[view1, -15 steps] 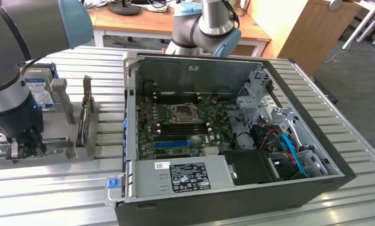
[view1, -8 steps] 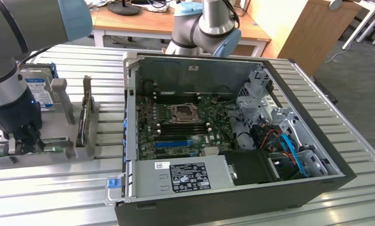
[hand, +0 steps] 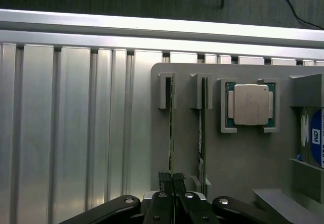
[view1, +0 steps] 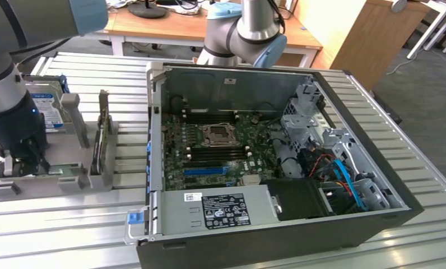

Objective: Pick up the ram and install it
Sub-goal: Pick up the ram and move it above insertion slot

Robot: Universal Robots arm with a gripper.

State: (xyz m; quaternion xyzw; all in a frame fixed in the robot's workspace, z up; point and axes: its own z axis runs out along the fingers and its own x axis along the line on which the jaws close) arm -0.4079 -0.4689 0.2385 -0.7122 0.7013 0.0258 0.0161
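Two thin green sticks stand on edge, one in a slot of the grey holder [hand: 238, 163]. The ram [hand: 171, 128] is the one nearer the holder's outer edge, and its near end runs between my fingertips. My gripper [hand: 171, 176] is shut on that end, with the black fingers [hand: 163, 181] pressed close on either side of it. In the exterior view, my gripper [view1: 25, 163] reaches down into the holder [view1: 96, 174] at the exterior view's left. The ram is lifted out of its slot.
The second green stick [hand: 204, 123] stands beside the ram. A square silver processor [hand: 250, 104] and a blue-labelled hard drive [view1: 47, 109] sit in the same holder. An open computer case [view1: 283, 241] with its motherboard [view1: 208, 145] lies at the exterior view's right on the slatted aluminium table [hand: 71, 133].
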